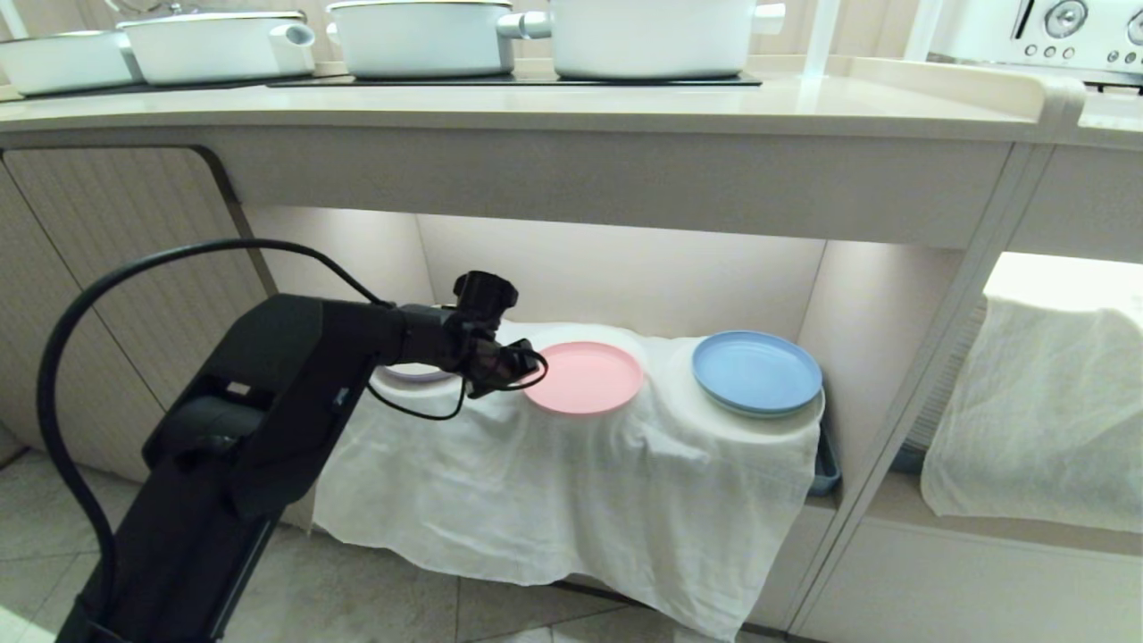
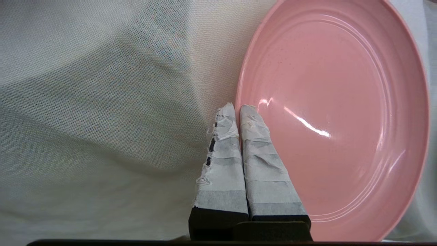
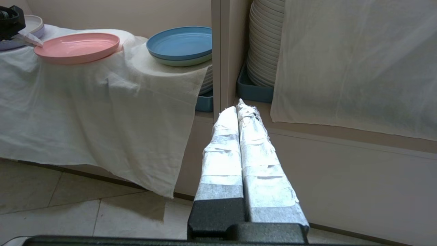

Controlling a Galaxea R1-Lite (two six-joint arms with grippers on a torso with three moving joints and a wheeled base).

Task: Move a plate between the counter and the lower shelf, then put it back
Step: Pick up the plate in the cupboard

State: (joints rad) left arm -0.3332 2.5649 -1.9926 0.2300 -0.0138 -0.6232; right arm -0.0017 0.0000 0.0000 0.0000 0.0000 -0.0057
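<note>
The pink plate (image 1: 585, 377) (image 2: 334, 116) (image 3: 76, 46) lies on the middle mound of the white cloth (image 1: 554, 482) in the lit lower shelf (image 1: 625, 268). My left gripper (image 1: 534, 362) (image 2: 237, 107) reaches in from the left at plate height. It is shut on the plate's near-left rim, one taped finger inside the plate and the other outside over the cloth. The counter (image 1: 536, 107) runs above the shelf. My right gripper (image 3: 240, 106) hangs low by the cabinet front, out of the head view, shut with nothing in it.
A blue plate (image 1: 757, 371) sits on the right mound, a pale plate (image 1: 415, 373) on the left mound behind my arm. White pots (image 1: 420, 36) stand on the counter's black hob. The alcove to the right holds stacked white plates (image 3: 264, 44) behind a hanging cloth (image 1: 1045, 411).
</note>
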